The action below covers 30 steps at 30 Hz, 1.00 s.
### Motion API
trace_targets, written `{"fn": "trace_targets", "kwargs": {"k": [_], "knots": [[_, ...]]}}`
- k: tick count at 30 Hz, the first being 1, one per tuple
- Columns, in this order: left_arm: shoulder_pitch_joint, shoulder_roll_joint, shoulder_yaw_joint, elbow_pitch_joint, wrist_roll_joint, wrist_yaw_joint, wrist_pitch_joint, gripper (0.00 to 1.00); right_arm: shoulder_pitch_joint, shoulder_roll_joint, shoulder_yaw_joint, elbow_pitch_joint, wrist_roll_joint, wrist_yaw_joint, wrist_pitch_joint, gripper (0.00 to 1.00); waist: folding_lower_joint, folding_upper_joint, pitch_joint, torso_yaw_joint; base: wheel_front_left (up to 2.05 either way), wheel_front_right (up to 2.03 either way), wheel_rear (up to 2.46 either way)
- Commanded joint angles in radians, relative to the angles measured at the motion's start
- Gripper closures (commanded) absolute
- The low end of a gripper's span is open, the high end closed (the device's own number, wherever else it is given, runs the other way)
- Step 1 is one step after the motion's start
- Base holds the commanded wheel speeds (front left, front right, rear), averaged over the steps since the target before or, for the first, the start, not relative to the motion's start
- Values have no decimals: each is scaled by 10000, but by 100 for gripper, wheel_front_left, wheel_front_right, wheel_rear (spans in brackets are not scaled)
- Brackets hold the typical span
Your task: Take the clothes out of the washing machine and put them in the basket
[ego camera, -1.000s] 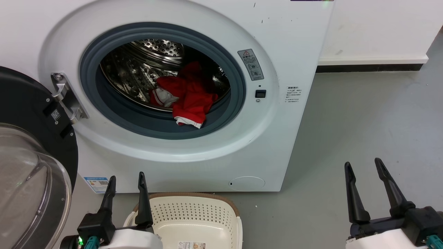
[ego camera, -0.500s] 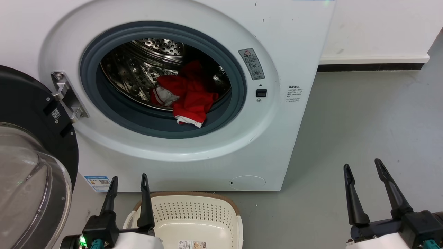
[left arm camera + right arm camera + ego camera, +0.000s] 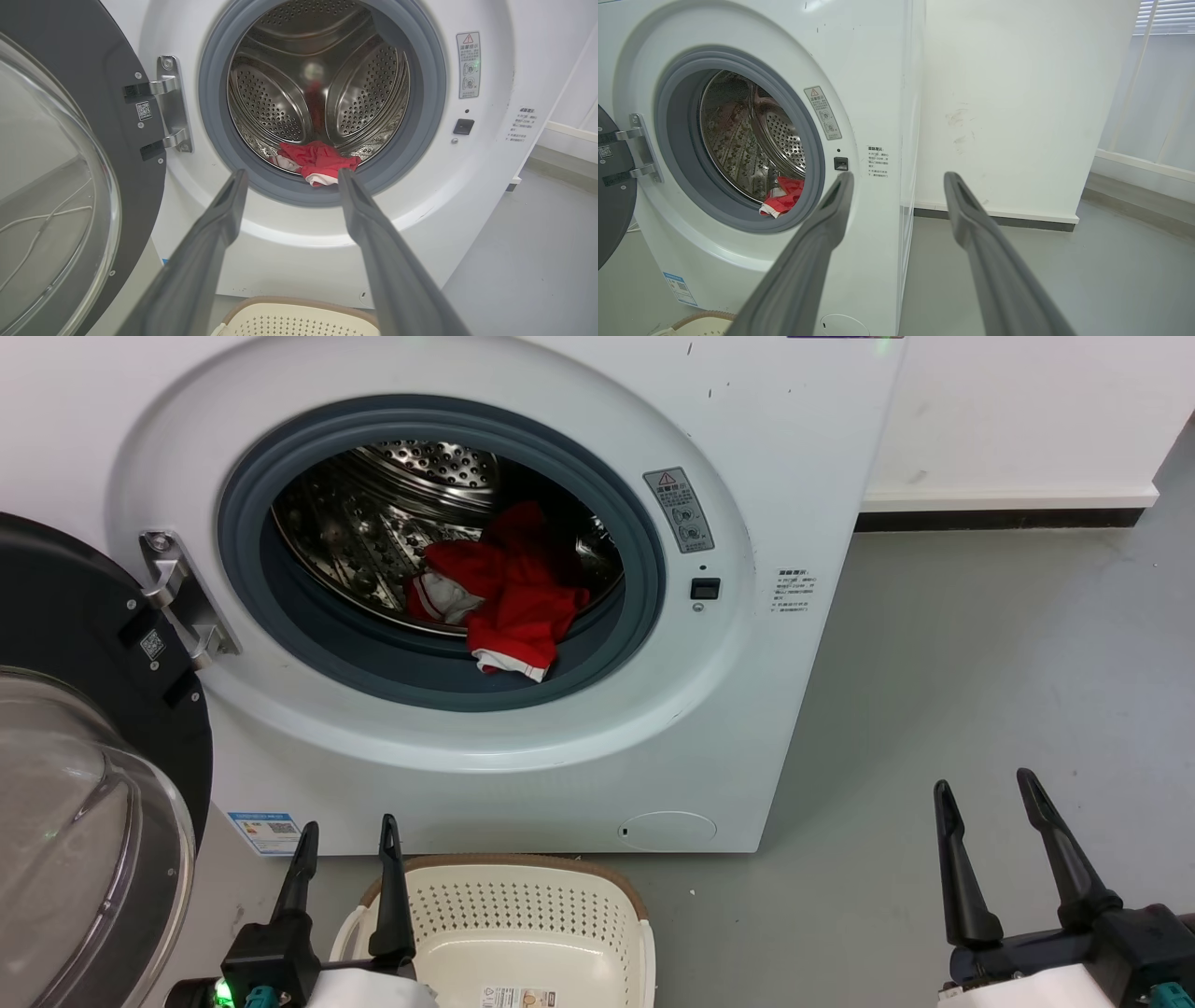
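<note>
Clothes (image 3: 513, 597) lie crumpled red, white-trimmed, perhaps two; left tool (image 3: 347, 823) and right tool (image 3: 982, 779) spread.

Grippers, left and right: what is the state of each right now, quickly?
Left gripper: open, holding nothing.
Right gripper: open, holding nothing.

On the washing machine (image 3: 784, 448), right of the porthole in the upper middle of the head view, a grey warning sticker (image 3: 677, 510) carries a red triangle with an exclamation mark. Below it are Chinese print and two round pictograms, too small to read. Further right, a small notice (image 3: 794, 590) holds lines of Chinese text I can't make out. At lower left sits a blue-edged sticker (image 3: 266, 833) with a QR code. The black door frame (image 3: 65, 607) bears a QR tag (image 3: 151, 644). The basket (image 3: 560, 907) floor has a printed label (image 3: 518, 997), unreadable.
</note>
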Motion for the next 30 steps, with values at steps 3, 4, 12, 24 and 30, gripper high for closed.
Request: {"fn": "trace_targets", "kwargs": {"k": [3,4,12,24,30], "knots": [[85,18,30,34,-25,-7,-75,0,140,9,-18,44,56,-7,-21,0,0,0,-10,5,0,0,0],[88,19,30,44,-28,-4,-75,0,142,9,-18,52,66,-7,-21,0,0,0,-13,6,0,0,0],[126,19,51,89,-25,20,-67,0,137,9,-3,56,84,-7,-21,0,0,0,-21,6,0,0,0],[-684,19,-193,711,85,-271,-55,0,-102,9,45,-13,44,-7,-21,0,0,0,208,-29,0,0,0],[-2150,44,187,1431,274,-849,-55,0,-417,9,181,-150,-52,-7,-21,0,0,0,812,-295,0,0,0]]}}
